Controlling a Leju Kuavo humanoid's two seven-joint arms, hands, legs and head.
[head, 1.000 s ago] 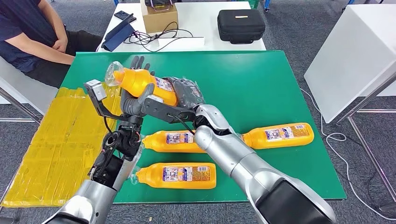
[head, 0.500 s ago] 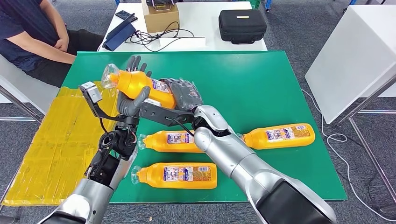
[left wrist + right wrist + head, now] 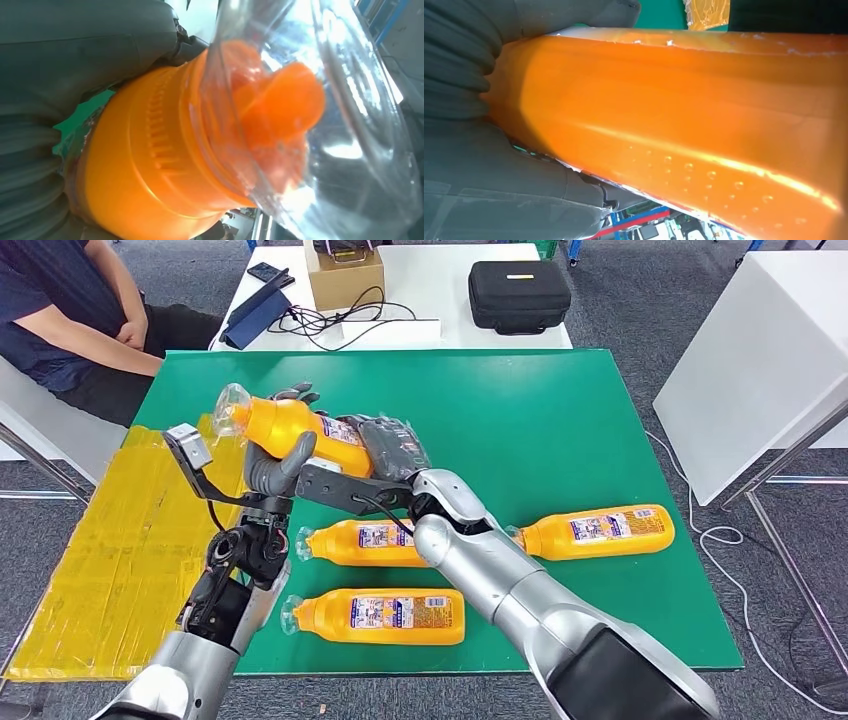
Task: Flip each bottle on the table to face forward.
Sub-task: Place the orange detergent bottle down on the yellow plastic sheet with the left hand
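Observation:
An orange bottle (image 3: 290,427) with a clear cap is lifted above the green table (image 3: 560,410), tilted, cap toward the far left. My left hand (image 3: 278,455) grips its neck end and my right hand (image 3: 395,445) holds its base end. The left wrist view looks close at the clear cap (image 3: 320,100) and orange neck (image 3: 165,165). Orange bottle body (image 3: 704,115) lies against my right hand (image 3: 484,150) in the right wrist view. Three more orange bottles lie on the table with labels up: middle (image 3: 365,542), front (image 3: 380,615), right (image 3: 595,530).
A yellow sheet (image 3: 120,540) covers the left part of the table. A person (image 3: 70,320) sits at the far left. Behind stands a white table (image 3: 420,280) with a black case (image 3: 518,295), a cardboard box (image 3: 345,275) and cables. A white table (image 3: 760,360) stands right.
Both hands have carried the held bottle slightly left and lower, and its cap end has dropped a little. The three lying bottles have not moved.

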